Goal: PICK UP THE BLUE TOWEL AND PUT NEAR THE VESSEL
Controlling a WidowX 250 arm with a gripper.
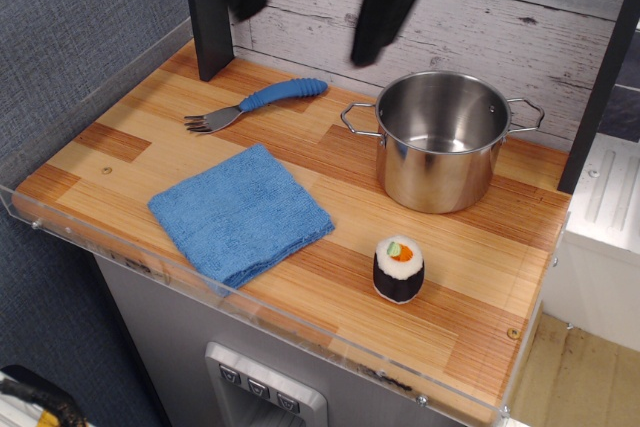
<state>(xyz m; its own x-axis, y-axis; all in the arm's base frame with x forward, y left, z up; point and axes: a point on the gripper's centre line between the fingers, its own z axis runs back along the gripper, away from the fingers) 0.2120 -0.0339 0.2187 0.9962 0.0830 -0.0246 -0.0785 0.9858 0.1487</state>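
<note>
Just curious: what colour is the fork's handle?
Blue, on the fork with its metal tines; the single overhead view shows it.

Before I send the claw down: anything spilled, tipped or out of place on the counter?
Nothing stands out. The blue towel lies flat and folded, the vessel stands upright and empty, the fork and sushi toy sit apart. The claw hangs above, blurred.

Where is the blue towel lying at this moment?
The blue towel lies flat at the front left of the wooden counter, below the fork, left of the sushi toy.
</note>
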